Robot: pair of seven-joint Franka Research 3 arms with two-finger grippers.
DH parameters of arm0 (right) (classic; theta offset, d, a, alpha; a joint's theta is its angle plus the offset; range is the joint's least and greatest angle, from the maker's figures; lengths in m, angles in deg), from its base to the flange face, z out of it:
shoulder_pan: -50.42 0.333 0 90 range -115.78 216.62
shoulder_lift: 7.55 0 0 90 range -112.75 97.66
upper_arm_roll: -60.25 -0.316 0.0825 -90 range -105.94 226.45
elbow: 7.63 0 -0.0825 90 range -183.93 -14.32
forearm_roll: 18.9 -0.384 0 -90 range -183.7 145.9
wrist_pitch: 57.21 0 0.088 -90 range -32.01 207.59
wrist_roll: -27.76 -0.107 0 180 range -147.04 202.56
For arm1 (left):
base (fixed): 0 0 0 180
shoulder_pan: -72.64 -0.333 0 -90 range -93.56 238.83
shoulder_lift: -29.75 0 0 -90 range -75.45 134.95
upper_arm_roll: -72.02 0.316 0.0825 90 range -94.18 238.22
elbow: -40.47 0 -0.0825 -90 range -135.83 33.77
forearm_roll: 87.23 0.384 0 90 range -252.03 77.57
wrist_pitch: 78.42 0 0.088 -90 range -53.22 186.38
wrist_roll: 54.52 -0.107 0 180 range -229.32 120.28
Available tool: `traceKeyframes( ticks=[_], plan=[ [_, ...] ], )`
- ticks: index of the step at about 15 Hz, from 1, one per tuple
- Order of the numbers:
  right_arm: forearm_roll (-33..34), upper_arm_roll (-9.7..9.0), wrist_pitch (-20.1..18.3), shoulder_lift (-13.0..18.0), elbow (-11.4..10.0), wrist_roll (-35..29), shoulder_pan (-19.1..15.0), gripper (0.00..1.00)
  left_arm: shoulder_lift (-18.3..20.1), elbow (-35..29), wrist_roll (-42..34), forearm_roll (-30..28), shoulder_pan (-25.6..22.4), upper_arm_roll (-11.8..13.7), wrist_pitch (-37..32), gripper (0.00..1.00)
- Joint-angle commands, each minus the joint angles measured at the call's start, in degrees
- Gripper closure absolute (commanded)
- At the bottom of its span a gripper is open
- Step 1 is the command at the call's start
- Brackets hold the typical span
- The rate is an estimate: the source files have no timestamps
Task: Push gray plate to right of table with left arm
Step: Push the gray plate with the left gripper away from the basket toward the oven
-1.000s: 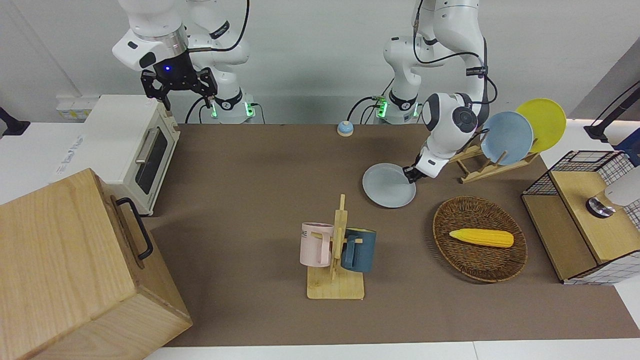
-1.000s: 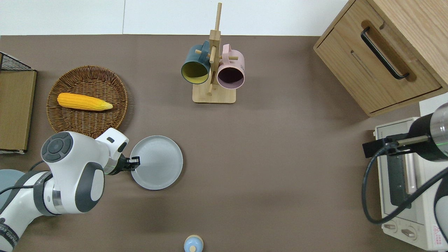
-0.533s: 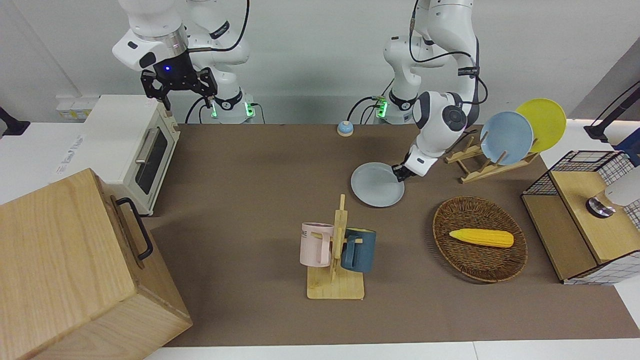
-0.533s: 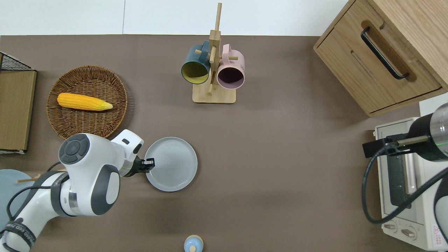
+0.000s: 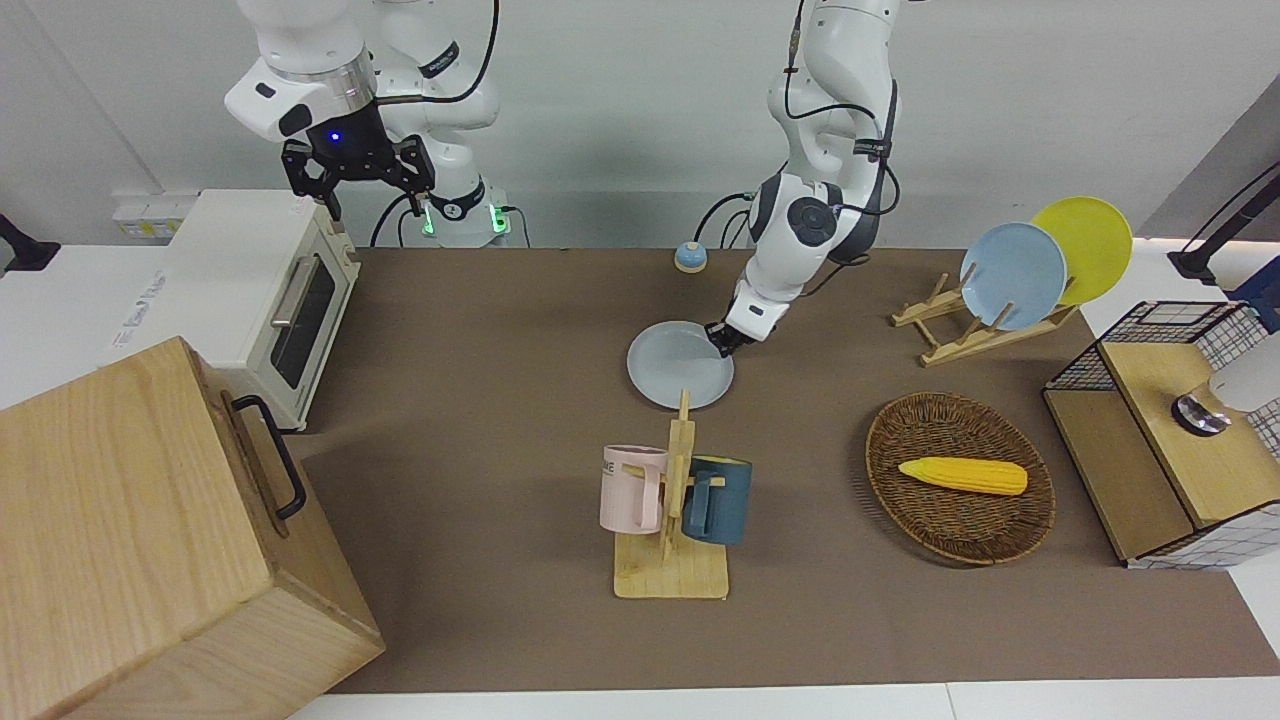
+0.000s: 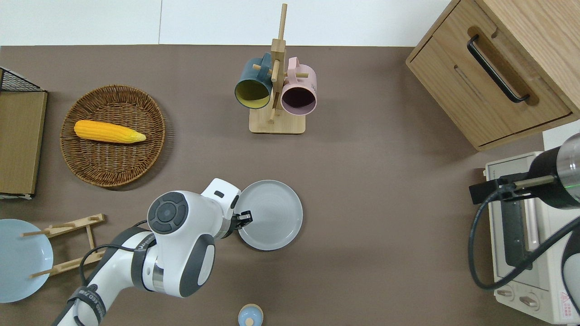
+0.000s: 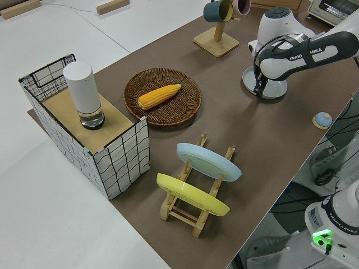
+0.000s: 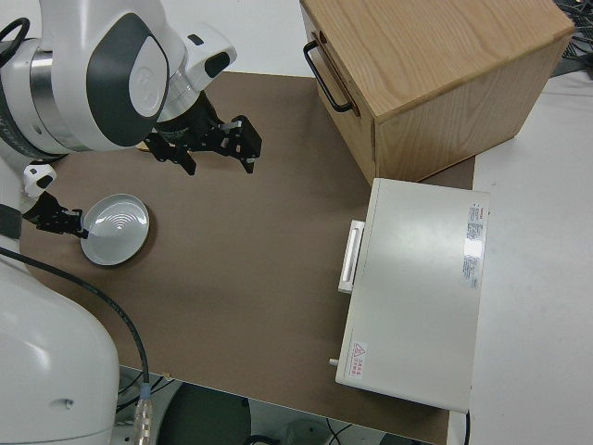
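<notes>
The gray plate [image 5: 676, 366] lies flat on the brown table [image 5: 480, 330] near its middle, nearer to the robots than the mug rack. It also shows in the overhead view [image 6: 274, 215] and the right side view [image 8: 119, 228]. My left gripper [image 5: 722, 340] is low at the table, touching the plate's rim on the side toward the left arm's end [image 6: 245, 217]. In the left side view the arm hides part of the plate [image 7: 274, 91]. My right gripper [image 5: 357, 182] is parked, open and empty.
A mug rack [image 5: 672, 500] holds a pink and a dark blue mug. A wicker basket [image 5: 905, 505] holds a corn cob. A plate rack [image 5: 960, 330] carries sky-blue and yellow plates. A toaster oven [image 5: 250, 290], a wooden cabinet [image 5: 150, 540] and a small bell [image 5: 690, 257] stand around.
My left gripper has slid the gray plate along the table toward the right arm's end, from beside the plate rack to about the table's middle. The right arm has not moved.
</notes>
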Motion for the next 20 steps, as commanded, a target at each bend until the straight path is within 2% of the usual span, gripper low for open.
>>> traceKeyframes(
  ticks=[1, 3, 6, 10, 15, 16, 17, 18, 20],
  plan=[
    [-0.1, -0.30, -0.7, 0.6, -0.2, 0.4, -0.5, 0.005, -4.8, 0.5, 9.2, -2.0, 7.5, 0.0, 7.4, 1.00],
    [-0.1, -0.30, -0.7, 0.6, -0.2, 0.4, -0.5, 0.005, -5.7, 1.2, 12.6, -2.0, 8.9, -1.3, 8.5, 1.00],
    [-0.1, -0.30, -0.7, 0.6, -0.2, 0.4, -0.5, 0.005, -8.4, 2.2, 18.0, -1.9, 8.9, -6.3, 13.6, 1.00],
    [0.0, -0.30, -0.7, 0.6, -0.2, 0.4, -0.5, 0.005, -9.8, 3.5, 20.2, -1.9, 9.6, -8.4, 14.8, 1.00],
    [0.0, -0.30, -0.7, 0.6, -0.2, 0.4, -0.5, 0.005, -12.4, 7.4, 24.2, -1.5, 12.2, -8.4, 15.6, 1.00],
    [0.0, -0.30, -0.7, 0.6, -0.2, 0.4, -0.5, 0.005, -12.5, 7.6, 24.1, -1.3, 12.4, -8.4, 15.6, 0.94],
    [0.0, -0.30, -0.7, 0.6, -0.2, 0.4, -0.5, 0.005, -12.5, 7.6, 24.0, -1.0, 12.5, -8.4, 15.6, 0.73],
    [0.0, -0.30, -0.7, 0.6, -0.2, 0.4, -0.5, 0.005, -12.5, 7.5, 23.8, -0.7, 12.5, -8.4, 15.5, 0.43],
    [-0.1, -0.30, -0.7, 0.6, -0.2, 0.4, -0.5, 0.005, -12.4, 7.6, 23.6, 1.6, 12.4, -8.4, 15.5, 0.07]
  ],
)
